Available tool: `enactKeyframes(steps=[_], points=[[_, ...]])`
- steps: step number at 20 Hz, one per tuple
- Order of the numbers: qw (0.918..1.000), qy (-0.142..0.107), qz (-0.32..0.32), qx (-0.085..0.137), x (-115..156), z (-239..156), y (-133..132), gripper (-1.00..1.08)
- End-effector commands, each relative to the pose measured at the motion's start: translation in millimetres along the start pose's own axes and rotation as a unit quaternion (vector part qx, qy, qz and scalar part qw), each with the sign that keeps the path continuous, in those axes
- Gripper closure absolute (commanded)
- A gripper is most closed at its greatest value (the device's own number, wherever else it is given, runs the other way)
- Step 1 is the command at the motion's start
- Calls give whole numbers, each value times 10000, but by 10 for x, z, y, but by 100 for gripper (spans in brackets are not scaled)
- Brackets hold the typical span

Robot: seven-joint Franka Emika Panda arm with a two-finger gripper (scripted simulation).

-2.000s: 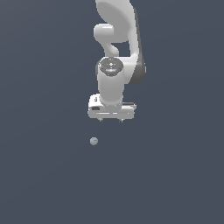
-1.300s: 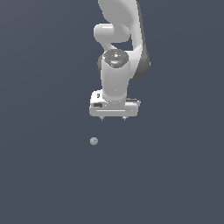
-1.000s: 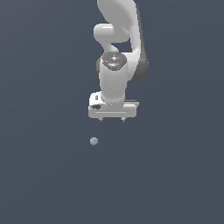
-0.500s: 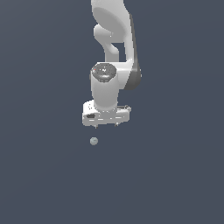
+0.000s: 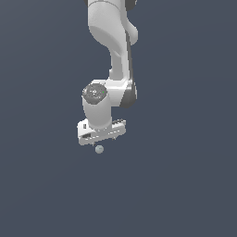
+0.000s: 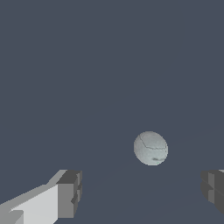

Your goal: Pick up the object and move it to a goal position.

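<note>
Surface: flat, uniform dark slate-blue tabletop (image 5: pixel 185 185) fills both views; no edges, seams or markings visible.
Room: nothing beyond that surface shows; no walls, no horizon.
Arm: white Panda arm (image 5: pixel 115 51) enters from the top of the exterior view and bends down to a wrist with a dark round cap.
Claw: claw (image 5: pixel 102 138) points down, fingers spread wide apart, holding nothing; in the wrist view one grey fingertip (image 6: pixel 69 192) sits at one side of the frame, the other at the opposite edge.
Sphere: tiny pale grey-blue sphere (image 5: pixel 99 149) lies just below the claw in the exterior view, not touching it. In the wrist view the sphere (image 6: pixel 150 148) appears between the two fingertips but beyond them, faint crack-like lines on its matte skin.
</note>
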State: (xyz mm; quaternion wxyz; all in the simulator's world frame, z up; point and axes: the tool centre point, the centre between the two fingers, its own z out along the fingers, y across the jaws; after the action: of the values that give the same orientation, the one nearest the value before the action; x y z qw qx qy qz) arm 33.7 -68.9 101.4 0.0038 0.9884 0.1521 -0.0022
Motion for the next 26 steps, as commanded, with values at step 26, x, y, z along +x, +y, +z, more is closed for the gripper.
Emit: enactKeyframes(steps=[26], points=[[9983, 28, -589, 32, -22, 691, 297, -92]])
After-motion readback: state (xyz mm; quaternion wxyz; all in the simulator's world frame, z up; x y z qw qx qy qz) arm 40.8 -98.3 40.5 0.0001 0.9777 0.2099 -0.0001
